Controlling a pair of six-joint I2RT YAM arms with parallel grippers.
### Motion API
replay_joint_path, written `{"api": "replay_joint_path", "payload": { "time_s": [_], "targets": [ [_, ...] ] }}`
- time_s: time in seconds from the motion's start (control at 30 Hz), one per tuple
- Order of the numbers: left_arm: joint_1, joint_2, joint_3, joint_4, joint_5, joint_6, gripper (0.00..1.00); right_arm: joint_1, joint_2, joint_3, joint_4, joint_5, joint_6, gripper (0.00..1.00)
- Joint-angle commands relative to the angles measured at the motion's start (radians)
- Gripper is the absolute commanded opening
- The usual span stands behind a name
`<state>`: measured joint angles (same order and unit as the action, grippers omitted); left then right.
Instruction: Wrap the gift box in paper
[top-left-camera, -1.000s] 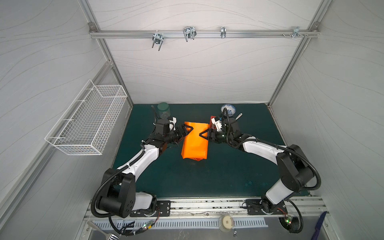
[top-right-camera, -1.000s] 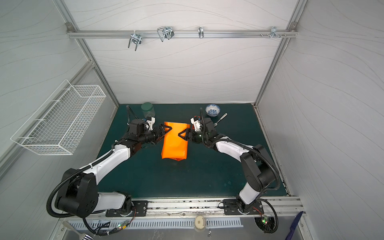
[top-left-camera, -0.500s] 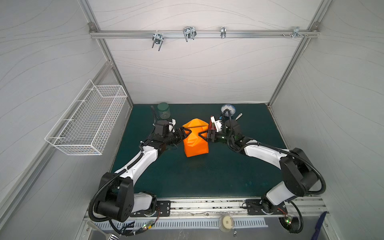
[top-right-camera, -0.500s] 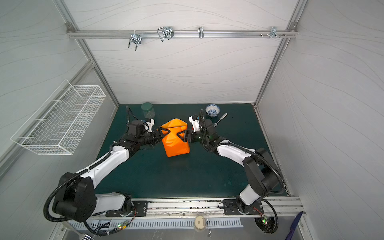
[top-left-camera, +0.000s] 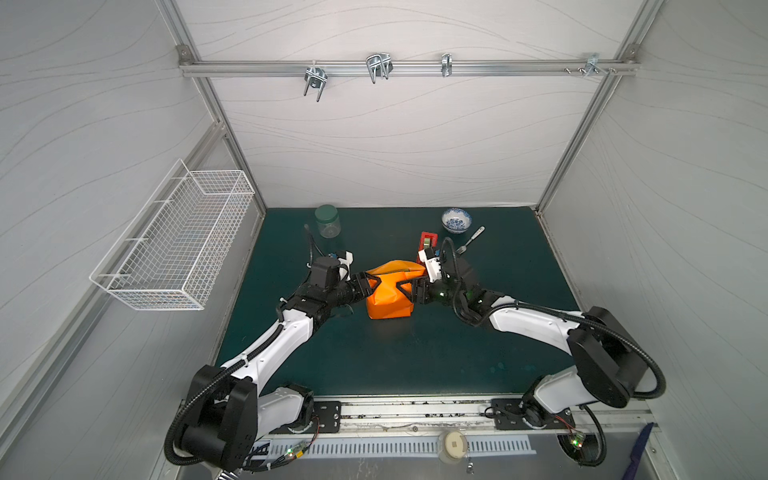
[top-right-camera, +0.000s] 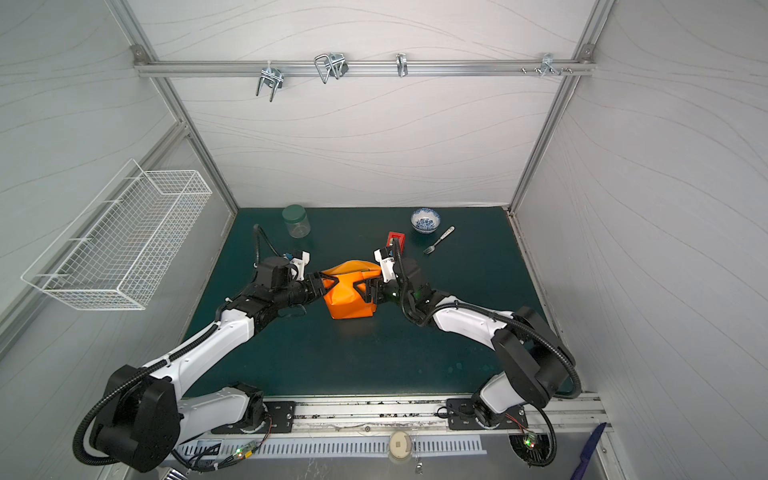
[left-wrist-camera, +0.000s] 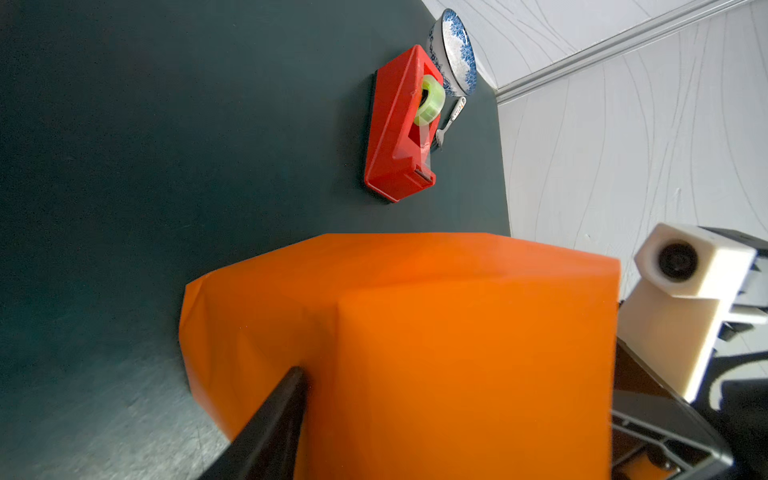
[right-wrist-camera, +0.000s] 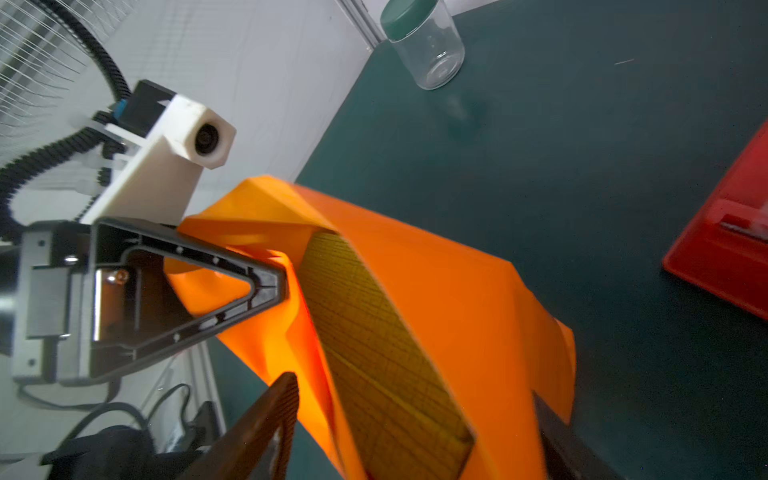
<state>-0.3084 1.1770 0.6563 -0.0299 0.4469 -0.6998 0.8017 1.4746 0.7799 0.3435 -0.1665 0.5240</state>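
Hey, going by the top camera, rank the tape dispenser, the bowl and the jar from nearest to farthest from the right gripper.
From the right gripper, in a top view:
1. Tape dispenser, just behind it.
2. Bowl, farther back, to the right.
3. Jar, at the back left.

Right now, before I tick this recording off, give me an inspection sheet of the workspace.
Surface: dark green mat, no spills seen.
Job's things: orange paper folded loosely round the gift box; an olive strip shows uncovered.
Clutter: jar, bowl, fork and red tape dispenser, all toward the back.
Grippers: left gripper and right gripper meet the bundle from opposite sides; whether the jaws grip, cannot tell.
Cables: corrugated hoses follow both arms.
Surroundings: wire basket on the left wall; hooks on the overhead rail.
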Motion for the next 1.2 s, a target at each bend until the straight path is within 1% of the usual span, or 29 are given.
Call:
{"api": "replay_joint_path", "payload": {
  "time_s": [0.0, 0.1, 0.17, 0.23, 0.33, 0.4, 0.5, 0.6, 0.73, 1.0, 1.17],
  "targets": [
    [-0.018, 0.000, -0.006, -0.002, -0.032, 0.047, 0.57, 0.042, -0.013, 0.047, -0.127, 0.158, -0.033, 0.72],
    [-0.018, 0.011, 0.006, -0.002, -0.037, 0.050, 0.57, 0.044, 0.019, 0.082, -0.191, 0.203, -0.020, 0.67],
    [-0.019, 0.008, 0.017, -0.004, -0.041, 0.048, 0.59, 0.045, 0.028, 0.087, -0.211, 0.232, -0.016, 0.64],
    [-0.018, -0.008, 0.024, -0.004, -0.049, 0.042, 0.64, 0.044, 0.033, 0.082, -0.224, 0.260, -0.016, 0.62],
    [-0.018, -0.062, 0.011, -0.008, -0.079, 0.039, 0.77, 0.044, 0.040, 0.083, -0.241, 0.275, -0.026, 0.58],
    [-0.021, -0.107, -0.021, -0.005, -0.095, 0.047, 0.84, 0.044, 0.046, 0.091, -0.253, 0.279, -0.036, 0.57],
    [-0.040, -0.168, -0.078, -0.011, -0.145, 0.070, 0.90, 0.042, 0.053, 0.102, -0.257, 0.277, -0.048, 0.54],
    [-0.055, -0.190, -0.111, -0.005, -0.182, 0.096, 0.93, 0.042, 0.056, 0.115, -0.266, 0.271, -0.060, 0.53],
    [-0.076, -0.161, -0.096, 0.001, -0.204, 0.127, 0.93, 0.042, 0.059, 0.125, -0.270, 0.266, -0.077, 0.52],
    [-0.077, -0.016, 0.010, 0.024, -0.239, 0.128, 0.80, 0.039, 0.059, 0.124, -0.267, 0.254, -0.123, 0.52],
    [-0.077, 0.021, 0.025, 0.025, -0.305, 0.154, 0.72, 0.032, 0.066, 0.137, -0.277, 0.255, -0.152, 0.51]
  ]
}}
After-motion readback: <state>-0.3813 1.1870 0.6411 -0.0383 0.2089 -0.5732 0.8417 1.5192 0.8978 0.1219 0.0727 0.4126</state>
